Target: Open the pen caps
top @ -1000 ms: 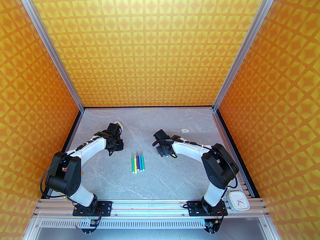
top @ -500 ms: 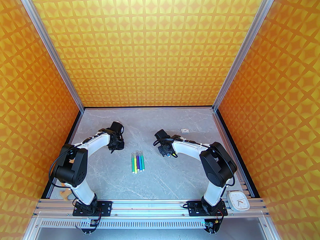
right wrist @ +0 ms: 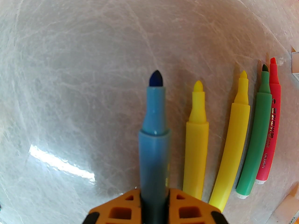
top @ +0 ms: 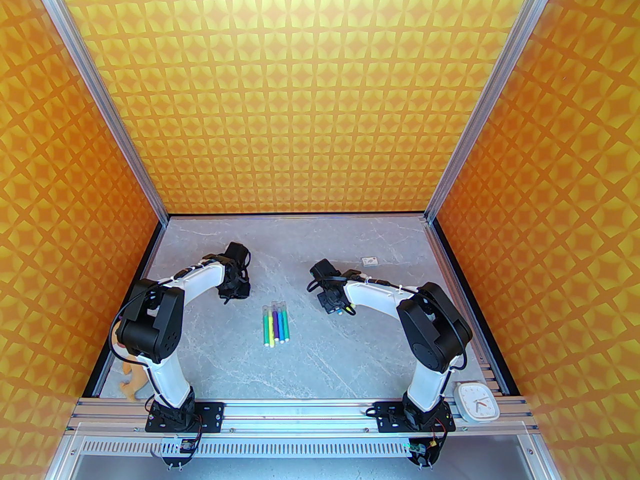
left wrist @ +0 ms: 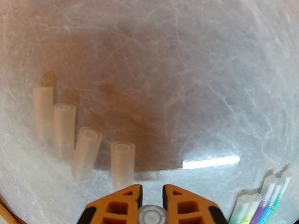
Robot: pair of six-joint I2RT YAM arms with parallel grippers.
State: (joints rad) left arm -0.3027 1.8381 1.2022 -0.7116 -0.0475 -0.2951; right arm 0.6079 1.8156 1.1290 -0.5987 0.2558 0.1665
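Right hand (right wrist: 154,196) tight around uncapped blue pen (right wrist: 154,125)

Five pens (top: 275,324) lie side by side at the centre of the frame on the grey marbled table (top: 320,363), their pale pen caps (top: 276,307) all on at the upper ends (green, yellow, purple, blue, teal, left to right). The left gripper (top: 232,293) hangs at their upper left and the right gripper (top: 336,308) at their upper right; a white clock (top: 477,401) sits at lower right.

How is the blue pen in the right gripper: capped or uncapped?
Uncapped. The blue pen shows a bare dark tip, its barrel clamped in the right gripper.
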